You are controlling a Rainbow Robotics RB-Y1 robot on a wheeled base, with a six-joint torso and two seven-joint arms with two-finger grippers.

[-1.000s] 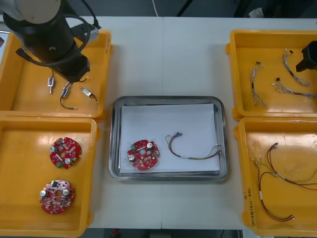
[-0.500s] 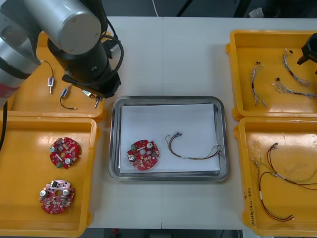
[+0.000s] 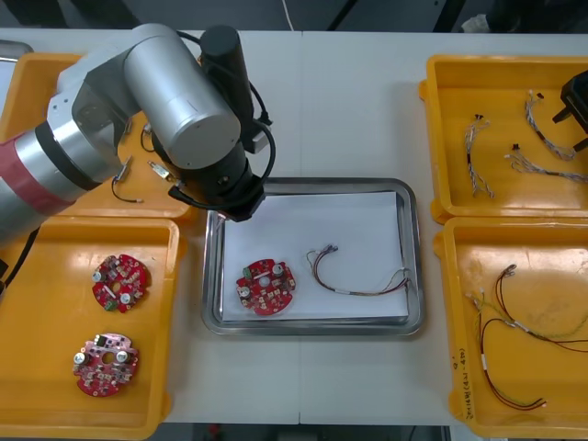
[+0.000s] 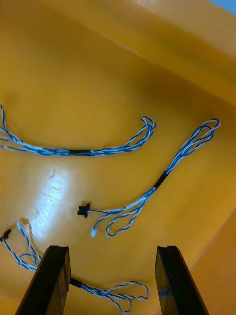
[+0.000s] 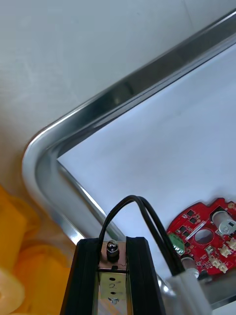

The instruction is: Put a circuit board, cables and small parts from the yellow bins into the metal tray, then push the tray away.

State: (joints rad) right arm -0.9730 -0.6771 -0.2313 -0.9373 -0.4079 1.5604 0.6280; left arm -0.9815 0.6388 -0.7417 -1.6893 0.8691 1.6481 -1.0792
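Metal tray [image 3: 415, 276] sits mid-tabletop [image 3: 349, 101] between the yellow bins [image 3: 92, 404]. It is white inside and holds a red circuit board [image 3: 266, 287] and a thin cable [image 3: 360, 278].

In the front view the left claw [image 3: 235, 208] hangs over the tray's far-left corner, just beside the far-left bin [image 3: 28, 87]. The right claw [image 3: 575, 108] is over the far-right bin [image 3: 441, 138].

In the right wrist view the right claw's fingers [image 4: 49, 280] stand wide apart, gripping nothing, above twisted blue and white cables [image 4: 147, 194] lying on the bin floor.

In the left wrist view the left claw is pinched narrow on a small metal part [image 5: 112, 280] with a looped black cable [image 5: 130, 204]. It is above the tray's rounded corner, with the board close by.
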